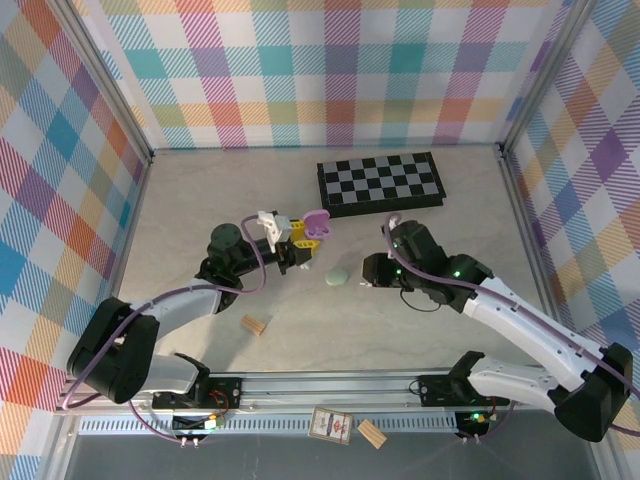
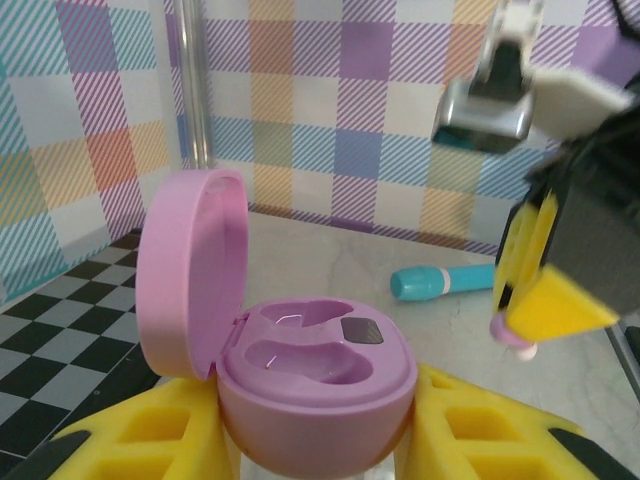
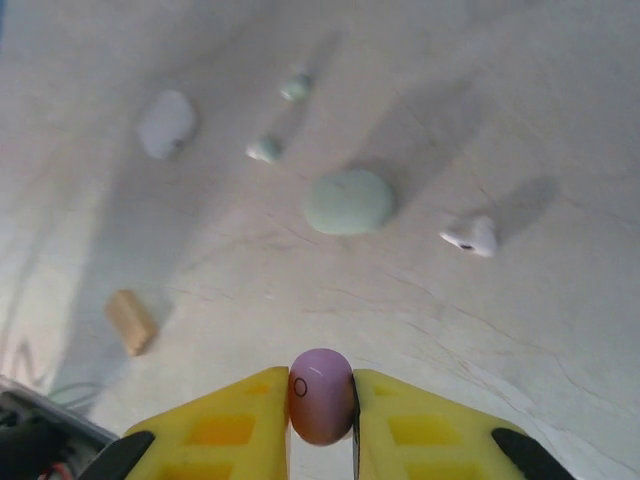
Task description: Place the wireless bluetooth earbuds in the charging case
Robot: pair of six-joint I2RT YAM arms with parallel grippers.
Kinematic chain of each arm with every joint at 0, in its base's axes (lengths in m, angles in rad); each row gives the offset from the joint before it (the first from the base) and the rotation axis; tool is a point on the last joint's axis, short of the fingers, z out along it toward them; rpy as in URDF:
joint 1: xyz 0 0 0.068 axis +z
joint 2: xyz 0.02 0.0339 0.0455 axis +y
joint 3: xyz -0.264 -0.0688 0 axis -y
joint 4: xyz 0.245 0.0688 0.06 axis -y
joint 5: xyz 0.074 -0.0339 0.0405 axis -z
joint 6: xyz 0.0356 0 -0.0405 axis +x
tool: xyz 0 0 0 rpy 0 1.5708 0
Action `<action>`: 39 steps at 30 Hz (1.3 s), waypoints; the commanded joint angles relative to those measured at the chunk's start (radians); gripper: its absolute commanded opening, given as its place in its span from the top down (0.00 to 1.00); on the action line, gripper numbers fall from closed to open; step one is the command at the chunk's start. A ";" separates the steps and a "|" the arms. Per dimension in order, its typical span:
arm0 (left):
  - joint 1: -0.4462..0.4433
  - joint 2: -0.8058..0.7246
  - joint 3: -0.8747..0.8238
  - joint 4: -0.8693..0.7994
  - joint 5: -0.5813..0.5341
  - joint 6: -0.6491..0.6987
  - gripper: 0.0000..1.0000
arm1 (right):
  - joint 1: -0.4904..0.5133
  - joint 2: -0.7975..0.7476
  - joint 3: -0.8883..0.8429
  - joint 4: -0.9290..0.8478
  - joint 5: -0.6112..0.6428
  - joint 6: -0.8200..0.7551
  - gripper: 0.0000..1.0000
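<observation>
The right gripper [image 3: 322, 405] was pinching a purple earbud [image 3: 320, 385] between its yellow fingers, round head outward. The stem was hidden, so it probably ran up between the fingers. Just to its left, the left gripper [image 2: 315, 425] was clamped on the purple case [image 2: 315, 375], which had its lid [image 2: 190, 265] open and both wells empty, facing up. The earbud hung beside the case rim, not yet over a well. Farther off, a pale green case [image 3: 347, 202] lay on the table [image 3: 520, 330].

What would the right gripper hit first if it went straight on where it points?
Likely the closed pale green case on the table ahead of the right gripper, though depth is unclear and bare table may come first.
</observation>
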 commanded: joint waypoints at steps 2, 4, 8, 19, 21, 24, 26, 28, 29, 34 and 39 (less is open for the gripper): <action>-0.034 0.034 0.024 0.120 -0.038 0.032 0.64 | -0.016 0.020 0.079 0.072 -0.081 -0.062 0.79; -0.046 0.055 0.026 0.145 -0.042 0.030 0.64 | -0.027 0.034 0.105 0.091 -0.105 -0.073 0.79; -0.072 0.094 0.035 0.182 -0.048 0.030 0.64 | -0.040 0.080 0.155 0.135 -0.156 -0.085 0.78; -0.121 0.125 0.062 0.186 -0.043 0.052 0.65 | -0.046 0.183 0.221 0.229 -0.234 -0.080 0.78; -0.122 0.128 0.064 0.191 -0.040 0.052 0.65 | -0.045 0.192 0.220 0.238 -0.235 -0.075 0.78; -0.124 0.127 0.062 0.194 -0.038 0.052 0.65 | -0.046 0.192 0.210 0.243 -0.227 -0.073 0.78; -0.124 0.126 0.062 0.196 -0.035 0.052 0.65 | -0.046 0.194 0.206 0.244 -0.223 -0.072 0.79; -0.125 0.125 0.061 0.195 -0.033 0.052 0.65 | -0.047 0.193 0.198 0.252 -0.223 -0.069 0.79; -0.125 0.124 0.060 0.196 -0.034 0.052 0.65 | -0.048 0.192 0.194 0.259 -0.224 -0.065 0.79; -0.127 0.125 0.061 0.196 -0.036 0.055 0.65 | -0.046 0.208 0.196 0.272 -0.229 -0.060 0.79; -0.128 0.123 0.061 0.200 -0.044 0.055 0.65 | -0.048 0.219 0.198 0.274 -0.232 -0.061 0.78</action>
